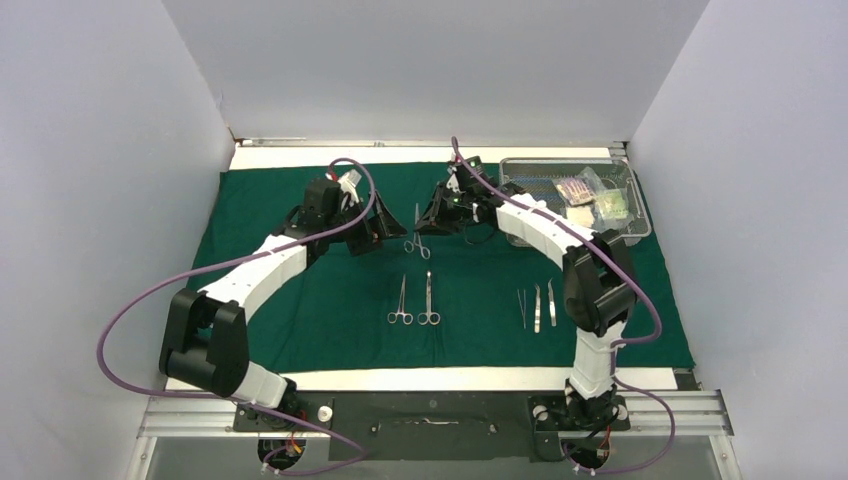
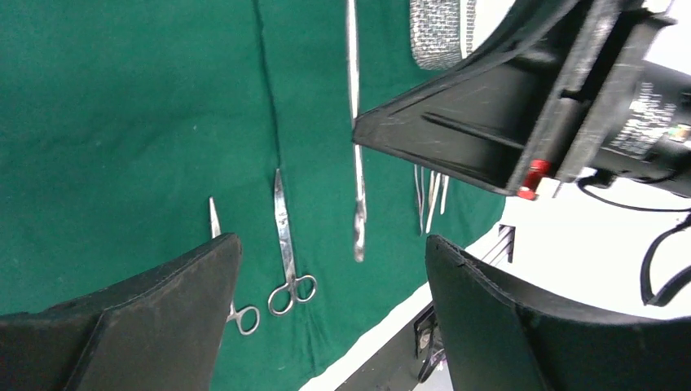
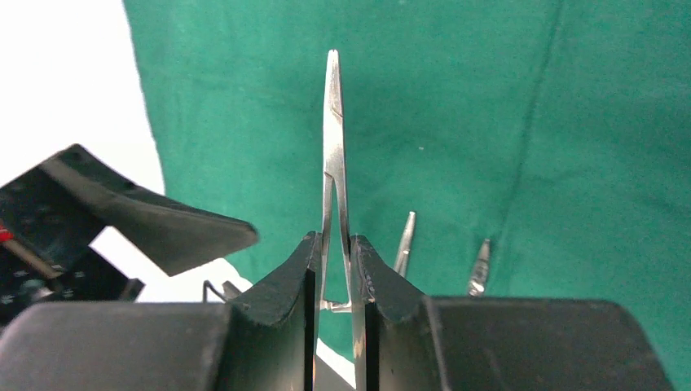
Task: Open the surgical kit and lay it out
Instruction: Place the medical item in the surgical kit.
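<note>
While the right jaws pinch tight on one forceps [image 3: 332, 122] over the far middle of the green cloth [image 1: 300, 300], the left jaws are spread wide just beside it, holding nothing. Two other forceps [image 1: 401, 300] and three tweezers [image 1: 537, 305] lie near the cloth's near edge. The mesh tray [image 1: 520, 165] with packets [image 1: 590, 195] sits at the far right corner of the desk [image 1: 450, 378].

— What place is this?
— A robotics lab booth: plain white panels [image 1: 100, 150] close it left, right and far, and the left arm [image 1: 265, 268] and right arm [image 1: 540, 225] are mounted on an aluminium rail [image 1: 190, 418] at the table's [image 1: 450, 379] near edge.
</note>
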### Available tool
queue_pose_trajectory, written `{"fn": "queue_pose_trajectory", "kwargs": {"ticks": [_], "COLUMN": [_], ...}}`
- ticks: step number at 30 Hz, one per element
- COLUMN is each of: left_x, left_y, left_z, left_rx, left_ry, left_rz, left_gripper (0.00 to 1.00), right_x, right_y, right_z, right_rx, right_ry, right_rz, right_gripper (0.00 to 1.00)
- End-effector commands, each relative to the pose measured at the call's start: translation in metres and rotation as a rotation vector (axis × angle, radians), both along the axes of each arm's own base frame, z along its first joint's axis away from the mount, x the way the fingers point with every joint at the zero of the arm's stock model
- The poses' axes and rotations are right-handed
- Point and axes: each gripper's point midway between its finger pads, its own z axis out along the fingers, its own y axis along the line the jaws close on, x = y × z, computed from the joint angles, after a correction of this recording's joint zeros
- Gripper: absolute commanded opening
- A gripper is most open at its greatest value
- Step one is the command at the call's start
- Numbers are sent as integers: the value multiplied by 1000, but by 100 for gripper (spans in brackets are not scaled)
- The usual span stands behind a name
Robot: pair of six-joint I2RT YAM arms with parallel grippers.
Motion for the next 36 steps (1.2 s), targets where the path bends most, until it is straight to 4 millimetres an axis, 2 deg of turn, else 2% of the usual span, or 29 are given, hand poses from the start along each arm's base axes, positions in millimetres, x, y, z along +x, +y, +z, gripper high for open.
{"fn": "queue_pose_trajectory", "kwargs": {"ticks": [1,7,11,14,16,24,30,33,34,35,36], "left_x": [3,3,6,3,1,-1,-6,-7,-7,-7,-7], "left_y": [-3,-2,1,4,6,3,-4,-1,-1,1,2], "left_z": [1,-3,0,-10,-15,-10,-10,-10,-10,-9,-8], "left_rx": [-32,-16,12,39,54,23,-18,-13,-11,-6,-3], "left_ry": [9,5,-22,12,22,30,45,42,38,33,28], "left_rz": [19,7,3,7,12,4,-36,-37,-38,-40,-45], "left_gripper": [78,64,60,54,47,1,0,0,0,0,0], "right_x": [8,2,1,0,0,-6,-5,-3,-3,-2,-2], "right_y": [28,46,52,57,60,63,68,68,68,67,66], "right_z": [17,14,16,16,16,9,13,15,16,16,16], "right_rx": [125,163,194,206,209,181,186,178,178,175,168], "right_ry": [-14,13,26,32,35,41,22,10,6,3,0], "right_rz": [-14,6,5,18,24,49,63,64,64,62,58], "right_gripper": [8,8,8,8,8,9,10,17,25,38,46]}}
